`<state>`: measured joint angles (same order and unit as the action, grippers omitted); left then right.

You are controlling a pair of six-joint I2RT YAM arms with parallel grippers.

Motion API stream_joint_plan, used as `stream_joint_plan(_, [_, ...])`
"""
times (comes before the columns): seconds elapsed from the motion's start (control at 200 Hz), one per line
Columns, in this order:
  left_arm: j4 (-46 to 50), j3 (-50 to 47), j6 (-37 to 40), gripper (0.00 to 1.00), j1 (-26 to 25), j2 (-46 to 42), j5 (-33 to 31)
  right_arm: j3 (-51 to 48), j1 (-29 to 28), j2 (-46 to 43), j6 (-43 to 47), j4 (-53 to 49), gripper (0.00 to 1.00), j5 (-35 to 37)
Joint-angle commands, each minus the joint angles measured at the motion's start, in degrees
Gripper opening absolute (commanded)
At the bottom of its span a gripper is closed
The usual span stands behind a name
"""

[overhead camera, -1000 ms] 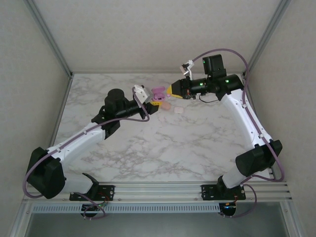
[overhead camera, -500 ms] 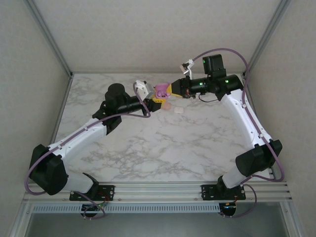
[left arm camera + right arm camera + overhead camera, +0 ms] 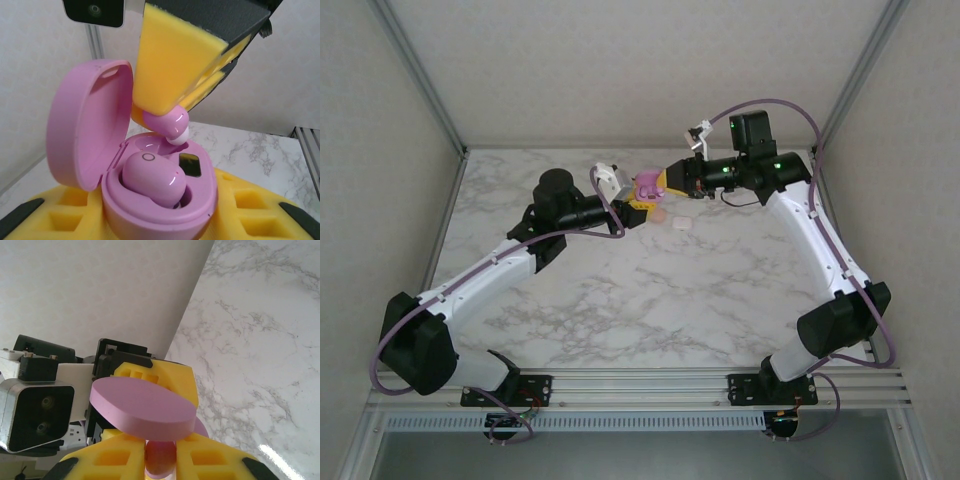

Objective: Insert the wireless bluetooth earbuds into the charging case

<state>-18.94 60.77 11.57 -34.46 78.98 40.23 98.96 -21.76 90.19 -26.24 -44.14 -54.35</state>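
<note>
My left gripper (image 3: 160, 222) is shut on a pink charging case (image 3: 161, 202), whose lid (image 3: 85, 120) stands open to the left. One pink earbud (image 3: 152, 177) sits in the near socket. A second pink earbud (image 3: 169, 121) with a white tip hangs just above the far socket, pinched in the yellow fingers (image 3: 175, 65) of my right gripper (image 3: 160, 462). In the right wrist view the case lid (image 3: 142, 407) covers the gap above the held earbud (image 3: 160, 459). From above, the case (image 3: 646, 184) is between the left gripper (image 3: 636, 203) and the right gripper (image 3: 661, 181), which meet at the back of the table.
A small pale pink piece (image 3: 658, 214) and a white piece (image 3: 682, 224) lie on the marble table (image 3: 670, 290) just in front of the grippers. The back wall is close behind them. Metal frame posts stand at both back corners.
The left gripper has carried the case slightly up and right, and the right gripper has barely moved. In the last half second almost nothing moved.
</note>
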Motion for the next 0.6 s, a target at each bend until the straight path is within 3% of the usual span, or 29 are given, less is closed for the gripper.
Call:
stream_joint_plan(0.0, [-2.1, 2.5, -2.1, 0.21, -0.6, 0.3, 2.5, -1.0, -0.7, -1.3, 0.6, 0.6, 0.19, 2.1])
stream_joint_plan(0.595, [-3.6, 2.7, -3.5, 0.21, -1.1, 0.9, 2.4, -5.6, -2.0, -4.4, -2.7, 8.1, 0.20, 8.0])
